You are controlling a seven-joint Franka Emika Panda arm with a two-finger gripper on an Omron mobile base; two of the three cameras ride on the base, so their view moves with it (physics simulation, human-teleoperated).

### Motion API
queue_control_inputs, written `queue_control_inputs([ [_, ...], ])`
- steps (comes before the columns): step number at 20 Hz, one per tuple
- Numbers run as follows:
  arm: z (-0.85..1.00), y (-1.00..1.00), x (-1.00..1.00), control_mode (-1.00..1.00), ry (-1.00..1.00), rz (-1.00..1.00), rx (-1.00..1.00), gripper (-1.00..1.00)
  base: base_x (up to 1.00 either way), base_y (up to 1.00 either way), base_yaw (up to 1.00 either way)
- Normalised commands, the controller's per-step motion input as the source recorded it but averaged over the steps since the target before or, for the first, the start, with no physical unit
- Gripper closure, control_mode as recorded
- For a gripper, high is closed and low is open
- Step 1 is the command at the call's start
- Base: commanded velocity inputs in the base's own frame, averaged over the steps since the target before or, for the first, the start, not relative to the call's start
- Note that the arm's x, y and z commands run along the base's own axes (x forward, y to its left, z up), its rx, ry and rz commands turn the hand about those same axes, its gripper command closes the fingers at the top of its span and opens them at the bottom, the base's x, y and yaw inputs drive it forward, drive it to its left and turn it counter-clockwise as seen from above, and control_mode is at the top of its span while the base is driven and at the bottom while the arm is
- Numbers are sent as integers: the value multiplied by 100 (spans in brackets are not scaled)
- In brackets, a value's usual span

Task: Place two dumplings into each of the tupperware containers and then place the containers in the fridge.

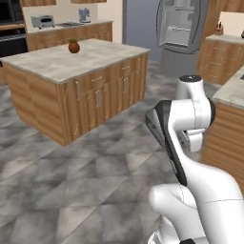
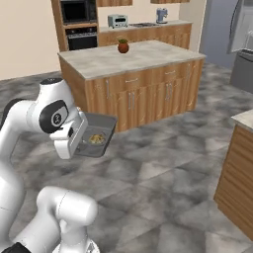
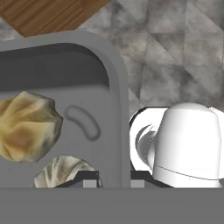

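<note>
Grey translucent round-cornered tupperware container (image 3: 111,70), jaws clamped on its rim, w/ two crinkled tan dumplings (image 3: 27,127) inside.

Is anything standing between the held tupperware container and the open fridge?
Nothing visible blocks it. The gripper holds the tupperware container by its wall, two dumplings inside. Bare floor runs past the island toward the fridge, whose door stands open.
</note>
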Motion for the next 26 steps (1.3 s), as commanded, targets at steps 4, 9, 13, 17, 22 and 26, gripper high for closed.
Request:
queue_control_inputs([
  [4,0,0,0,100,0,0,0,100,70,100,-32],
  [9,0,0,0,100,0,0,0,100,69,100,-29],
  [13,0,0,0,100,0,0,0,100,78,100,-29],
  [17,0,0,0,100,0,0,0,100,94,91,-34],
  [22,0,0,0,100,0,0,0,100,91,45,-58],
  [26,0,0,0,100,0,0,0,100,50,43,-78],
])
